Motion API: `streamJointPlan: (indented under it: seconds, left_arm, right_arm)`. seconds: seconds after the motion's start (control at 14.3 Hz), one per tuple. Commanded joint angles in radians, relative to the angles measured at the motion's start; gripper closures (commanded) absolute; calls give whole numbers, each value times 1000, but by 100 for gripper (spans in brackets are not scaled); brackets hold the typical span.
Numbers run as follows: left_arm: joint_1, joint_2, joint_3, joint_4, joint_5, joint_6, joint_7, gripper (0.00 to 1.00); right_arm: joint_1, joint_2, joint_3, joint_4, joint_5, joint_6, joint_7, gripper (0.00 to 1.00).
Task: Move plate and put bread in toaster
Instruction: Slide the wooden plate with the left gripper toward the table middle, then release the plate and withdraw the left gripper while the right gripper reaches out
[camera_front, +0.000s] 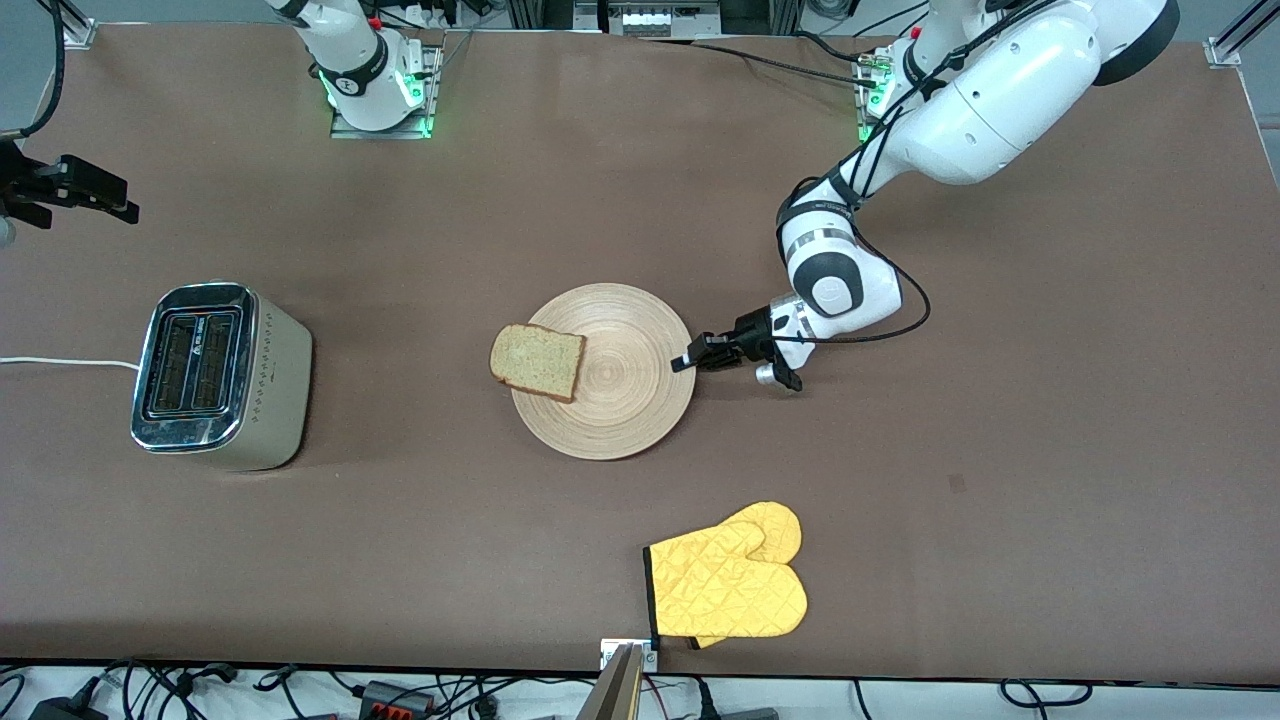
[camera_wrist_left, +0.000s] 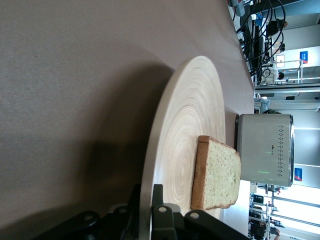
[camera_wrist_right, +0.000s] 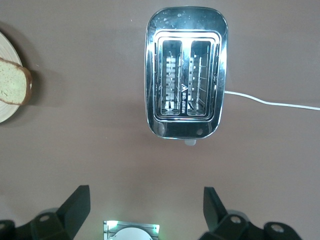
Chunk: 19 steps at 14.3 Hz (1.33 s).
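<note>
Bare table (camera_front: 400, 330) at nine o'clock of the plate (camera_front: 620, 400) in the front view, up to the toaster (camera_front: 215, 375). Blocking the three o'clock rim: left gripper (camera_front: 690, 358), opening there. Overhanging nine o'clock: bread (camera_front: 537, 362). At five o'clock, well apart: yellow oven mitt (camera_front: 728, 580). At the toaster's eleven o'clock, over table: right gripper (camera_wrist_right: 145, 200), spread.

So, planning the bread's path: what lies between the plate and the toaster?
Only bare table lies between the plate and the toaster, as the front view shows; the bread overhangs the plate's toaster-side rim.
</note>
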Motion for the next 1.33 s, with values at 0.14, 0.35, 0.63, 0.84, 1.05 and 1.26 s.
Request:
streamJointPlan:
  seconds: [0.14, 0.35, 0.63, 0.84, 1.05, 1.26]
  left_arm:
    - [24, -17, 16, 17, -23, 14, 33, 0]
    - [94, -17, 20, 17, 46, -3, 116, 0]
    - [194, -7, 23, 17, 281, -108, 113, 0]
    - [205, -11, 120, 38, 422, -260, 99, 0]
    - [207, -11, 241, 133, 599, -490, -38, 0]
    - [257, -17, 270, 229, 848, -667, -255, 0]
  right_arm:
    - [-10, 5, 4, 16, 1, -12, -21, 0]
    - [-10, 5, 4, 16, 1, -12, -21, 0]
    - [-10, 5, 4, 16, 2, -12, -19, 0]
    - [1, 23, 11, 16, 56, -13, -6, 0]
    - [3, 105, 11, 18, 198, 19, -4, 0]
    - [-20, 169, 1, 16, 340, 31, -7, 0]
